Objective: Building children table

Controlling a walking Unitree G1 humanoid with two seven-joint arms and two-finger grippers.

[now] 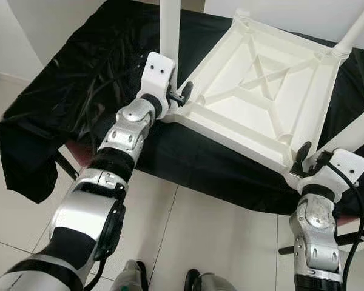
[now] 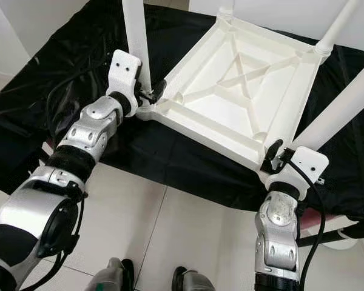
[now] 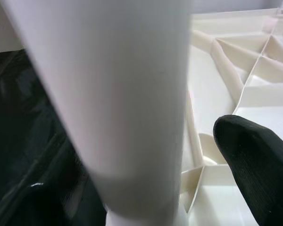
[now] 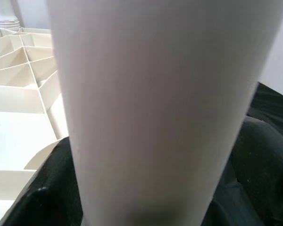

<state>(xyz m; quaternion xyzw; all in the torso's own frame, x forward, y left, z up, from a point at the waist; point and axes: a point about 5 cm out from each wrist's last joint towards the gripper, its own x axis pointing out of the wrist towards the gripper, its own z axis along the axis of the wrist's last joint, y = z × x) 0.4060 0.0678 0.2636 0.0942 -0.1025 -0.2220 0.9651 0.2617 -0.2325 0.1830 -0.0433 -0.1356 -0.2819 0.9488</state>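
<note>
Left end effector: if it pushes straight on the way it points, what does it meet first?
The white leg, which stands right before the left end effector at the tabletop corner; contact probably already exists, though depth is unclear.
</note>
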